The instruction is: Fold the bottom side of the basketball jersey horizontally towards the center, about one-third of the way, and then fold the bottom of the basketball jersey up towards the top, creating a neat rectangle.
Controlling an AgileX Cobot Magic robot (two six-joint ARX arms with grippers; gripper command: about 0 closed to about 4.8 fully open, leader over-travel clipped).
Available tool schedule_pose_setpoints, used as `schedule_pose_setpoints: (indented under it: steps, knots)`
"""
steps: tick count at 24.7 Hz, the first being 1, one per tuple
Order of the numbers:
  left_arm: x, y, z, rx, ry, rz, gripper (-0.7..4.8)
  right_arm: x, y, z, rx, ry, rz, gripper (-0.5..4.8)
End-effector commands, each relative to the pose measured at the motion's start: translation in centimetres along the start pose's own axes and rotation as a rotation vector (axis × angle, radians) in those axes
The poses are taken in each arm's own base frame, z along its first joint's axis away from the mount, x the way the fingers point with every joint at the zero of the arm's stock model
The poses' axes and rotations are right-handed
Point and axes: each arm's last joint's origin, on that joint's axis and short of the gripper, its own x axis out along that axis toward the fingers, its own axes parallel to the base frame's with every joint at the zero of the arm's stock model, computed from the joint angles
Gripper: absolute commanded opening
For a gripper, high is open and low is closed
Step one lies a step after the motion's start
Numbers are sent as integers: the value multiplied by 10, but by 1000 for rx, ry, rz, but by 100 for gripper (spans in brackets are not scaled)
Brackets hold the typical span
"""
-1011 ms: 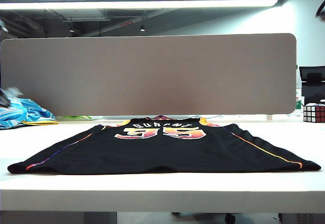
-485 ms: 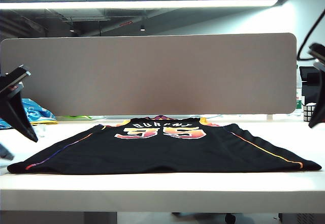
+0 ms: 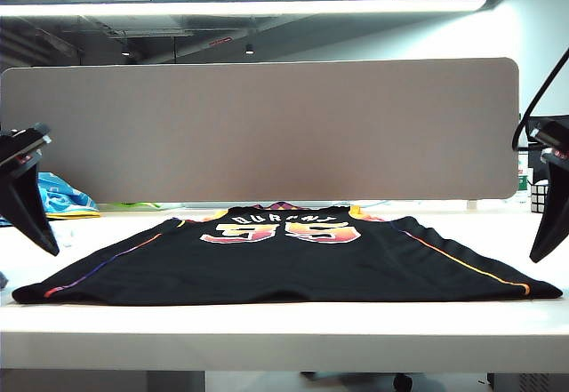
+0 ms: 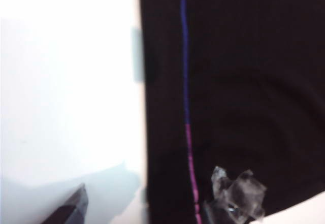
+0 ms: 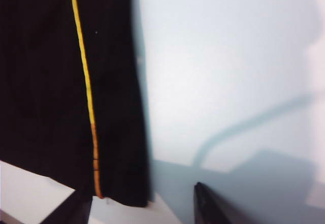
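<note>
2 claws you see open, empty: left gripper (image 4: 147, 211), right gripper (image 5: 144, 206), above basketball jersey (image 3: 284, 259) bottom corners.

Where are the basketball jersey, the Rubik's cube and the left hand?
basketball jersey (image 3: 284, 268): exterior view, middle of the black back panel.
Rubik's cube (image 3: 536, 195): exterior view, its visible face at far right.
left hand (image 3: 31, 219): exterior view, dark finger at left edge.

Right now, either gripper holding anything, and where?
Nothing held. Left gripper and right gripper, both open, hang above the table, clear of the basketball jersey.
</note>
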Motion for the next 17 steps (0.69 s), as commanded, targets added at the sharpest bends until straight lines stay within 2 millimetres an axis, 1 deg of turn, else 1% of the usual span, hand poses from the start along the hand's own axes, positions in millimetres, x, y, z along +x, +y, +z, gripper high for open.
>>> schedule_pose_setpoints:
  steps: [1, 2, 7, 11, 15, 17]
  knots:
    - [0, -1, 1, 5, 7, -17, 282, 2, 1, 3, -23, -11, 40, 288]
    - [-1, -1, 0, 3, 11, -17, 282, 3, 1, 4, -23, -10, 44, 298]
    - [0, 0, -2, 11, 30, -21, 282, 7, 0, 5, -26, -11, 50, 299]
    - [9, 4, -3, -11, 76, -60, 282, 13, -3, 5, -18, 6, 49, 298]
    - [24, 11, -8, -48, 153, -91, 282, 21, -7, 4, 2, 47, 67, 298]
    - [28, 11, -10, -47, 173, -94, 282, 23, -7, 3, 6, 59, 81, 298]
